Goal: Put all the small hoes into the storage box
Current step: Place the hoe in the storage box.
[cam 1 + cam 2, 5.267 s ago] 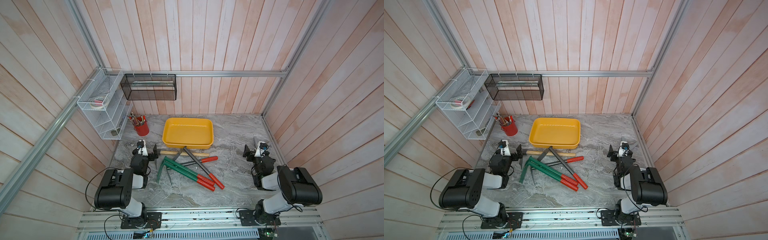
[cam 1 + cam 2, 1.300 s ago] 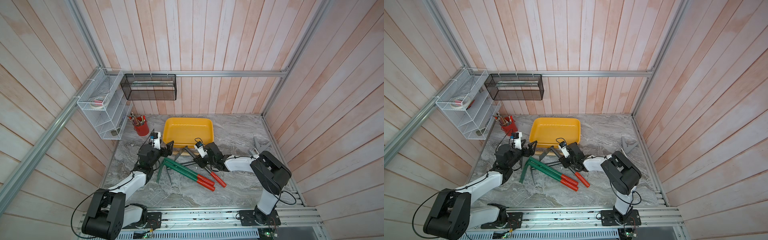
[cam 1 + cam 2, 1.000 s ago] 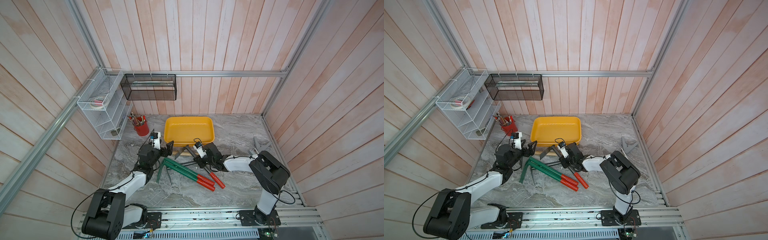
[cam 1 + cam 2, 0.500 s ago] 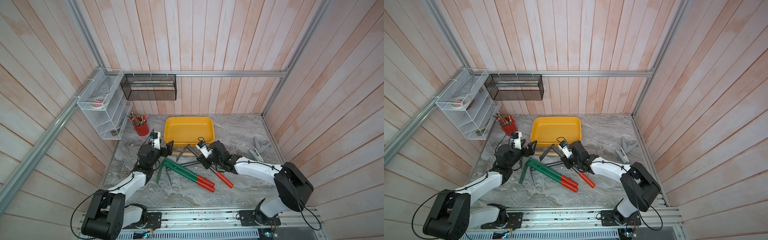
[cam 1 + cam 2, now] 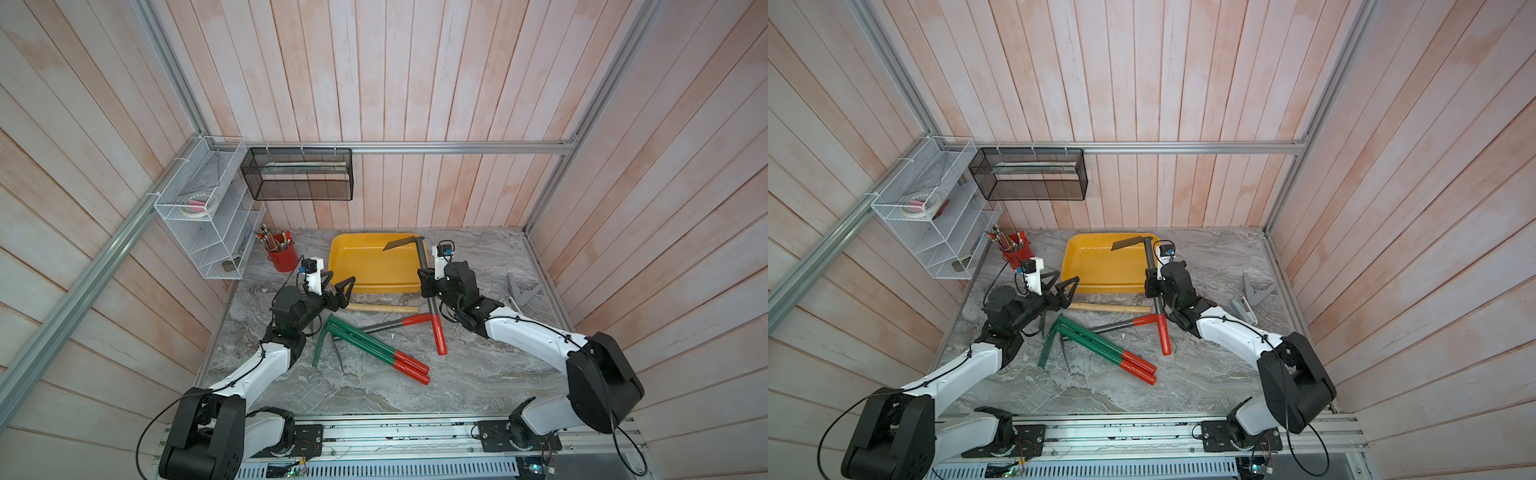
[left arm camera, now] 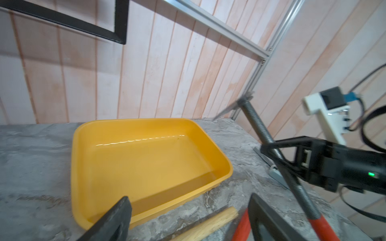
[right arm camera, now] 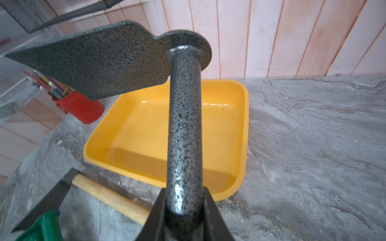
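**Wood-panelled cell, grey marble tabletop (image 5: pixel 478 374): hoe raised to the storage box**

The right gripper (image 5: pixel 428 286) is clamped on the shaft of the small hoe (image 5: pixel 423 259), a speckled dark-grey metal tool with a flat blade and a red grip. The right wrist view shows both fingers (image 7: pixel 211 208) pressed against the shaft. The hoe is tilted. Its blade hangs above the side of the storage box (image 5: pixel 365 266) nearer the right arm, and its red grip trails low over the table; whether that end touches cannot be told. The storage box, a shallow yellow plastic tub with rounded corners, is empty. The left gripper (image 5: pixel 343 275) is spread wide, holds nothing, and hovers just in front of the tub, above one end of a wooden-handled tool (image 5: pixel 382 308). Further out lie two green-shafted, red-gripped tools (image 5: pixel 365 345).

Progress, as judged: the grasp and lift are done and the carry is nearly complete. Lowering the hoe into the tub and releasing it remain.

Half a second earlier the hoe lay lower and diagonal among the other tools. Now it points nearly front to back with the blade over the tub. The left arm has moved too.
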`<state>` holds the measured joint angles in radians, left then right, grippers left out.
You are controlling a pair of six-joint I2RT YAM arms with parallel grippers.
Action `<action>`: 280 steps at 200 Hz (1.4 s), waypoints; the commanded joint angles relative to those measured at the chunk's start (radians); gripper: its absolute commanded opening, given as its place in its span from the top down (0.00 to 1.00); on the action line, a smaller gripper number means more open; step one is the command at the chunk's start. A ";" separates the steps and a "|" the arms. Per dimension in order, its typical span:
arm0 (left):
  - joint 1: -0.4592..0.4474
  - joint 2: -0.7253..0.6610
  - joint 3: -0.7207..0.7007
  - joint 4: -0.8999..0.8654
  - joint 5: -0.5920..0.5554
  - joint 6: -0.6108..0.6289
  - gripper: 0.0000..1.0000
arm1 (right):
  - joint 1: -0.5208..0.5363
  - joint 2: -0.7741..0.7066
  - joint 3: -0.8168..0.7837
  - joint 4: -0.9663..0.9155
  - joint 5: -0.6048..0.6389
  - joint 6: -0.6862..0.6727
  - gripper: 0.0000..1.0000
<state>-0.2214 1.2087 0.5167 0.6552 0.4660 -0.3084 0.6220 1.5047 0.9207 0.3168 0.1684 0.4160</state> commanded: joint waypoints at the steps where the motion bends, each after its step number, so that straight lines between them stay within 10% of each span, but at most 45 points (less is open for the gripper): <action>1: -0.029 0.028 0.045 0.066 0.160 -0.056 0.11 | 0.008 0.027 0.078 0.161 0.093 0.182 1.00; 76: -0.115 0.262 0.092 0.365 0.474 -0.275 0.14 | -0.050 0.061 0.053 0.504 -0.104 0.381 1.00; 280: -0.277 0.549 0.305 0.414 0.441 -0.293 0.22 | -0.041 0.169 0.056 0.803 -0.313 0.505 1.00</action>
<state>-0.4915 1.7229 0.8028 1.0382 0.9081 -0.5835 0.5793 1.6691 0.9562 0.9878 -0.1001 0.8879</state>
